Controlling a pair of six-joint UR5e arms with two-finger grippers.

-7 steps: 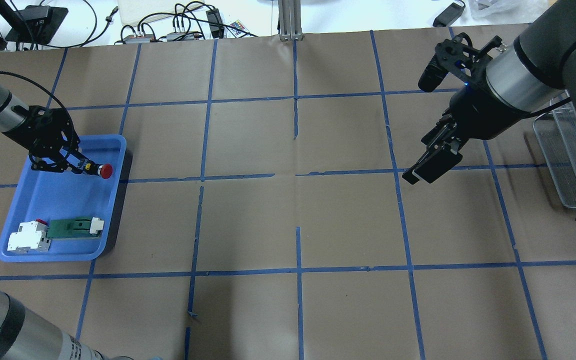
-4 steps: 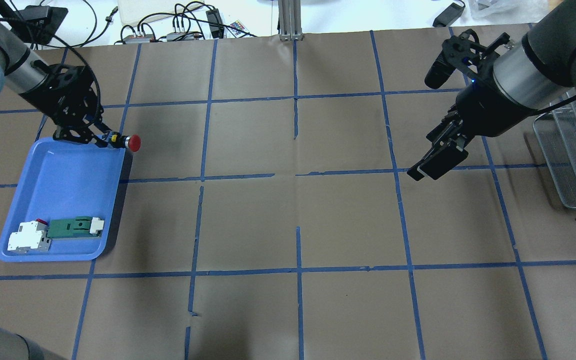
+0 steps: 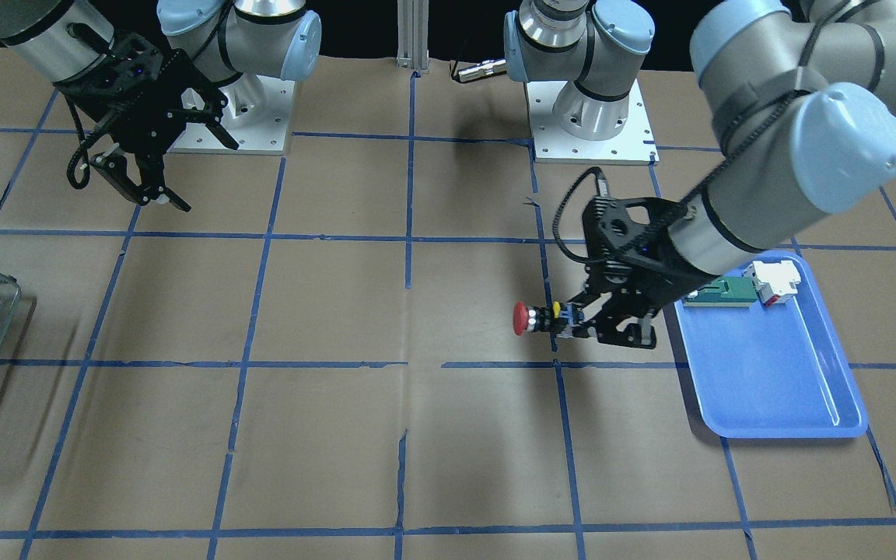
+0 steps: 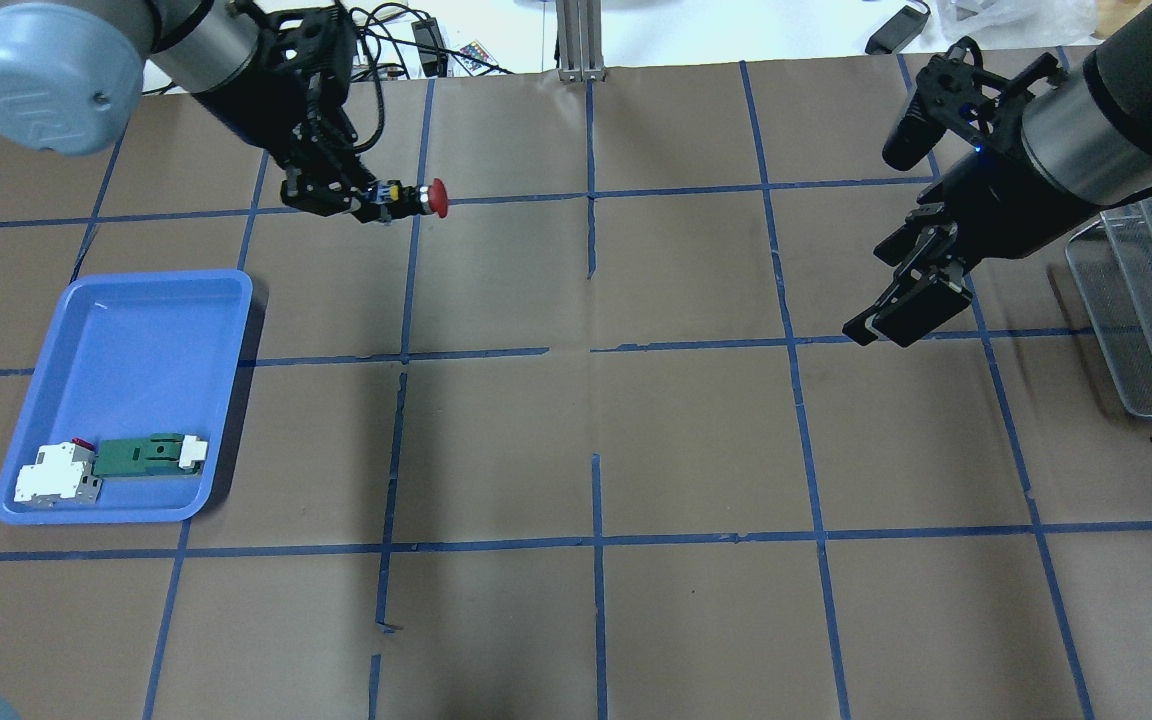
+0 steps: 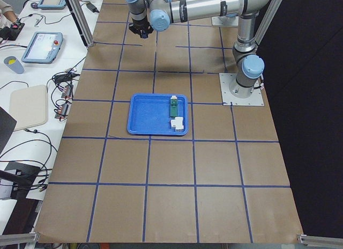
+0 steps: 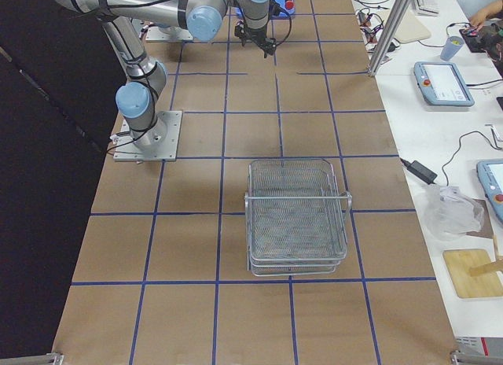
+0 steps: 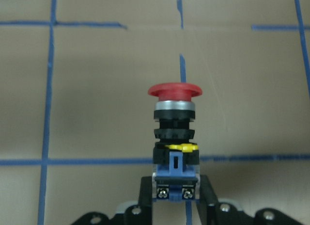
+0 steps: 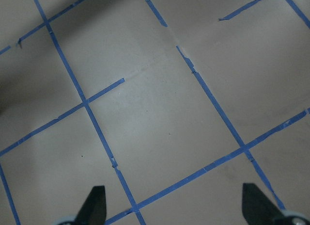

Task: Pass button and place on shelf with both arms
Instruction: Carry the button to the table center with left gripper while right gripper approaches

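Over blue-taped brown paper (image 4: 696,430), black left gripper (image 4: 368,205) clamps red-capped push-button (image 7: 175,133), base screws visible only wrist-side; black right gripper (image 8: 177,205) spread, empty.

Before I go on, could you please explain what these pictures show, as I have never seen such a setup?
A robot's left arm and right arm stand at a paper-covered table with blue tape. Views come from above, from across the table, from both ends, and from each wrist. The left gripper is shut on a red-capped button above the table, clear of the blue tray where a green part and a white block lie. The right gripper is open and empty. A wire rack stands at the robot's right.
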